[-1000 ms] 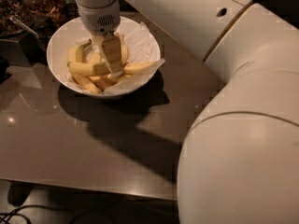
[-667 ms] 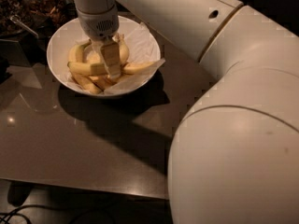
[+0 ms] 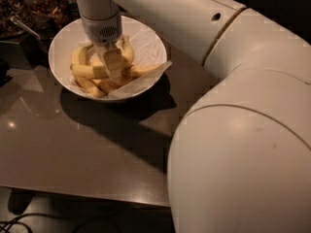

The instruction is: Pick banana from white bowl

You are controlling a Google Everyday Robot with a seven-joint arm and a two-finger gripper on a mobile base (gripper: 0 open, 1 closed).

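The white bowl stands at the back left of the table, lined with crumpled white paper. Several bananas lie in it. The banana, long and plain yellow with a greenish stem end pointing left, lies across the bowl's front half. Shorter bananas lie behind it. My gripper reaches straight down into the middle of the bowl, its tip at the banana's middle and in front of it. The part of the banana behind the gripper is hidden.
The bowl sits on a dark glossy table whose front edge runs along the bottom left. Dark containers of food and a metal handle stand behind the bowl. My big white arm fills the right side.
The gripper has shifted slightly left and lower in the bowl. The arm's near segment has swung further into view. The bananas lie much as before.
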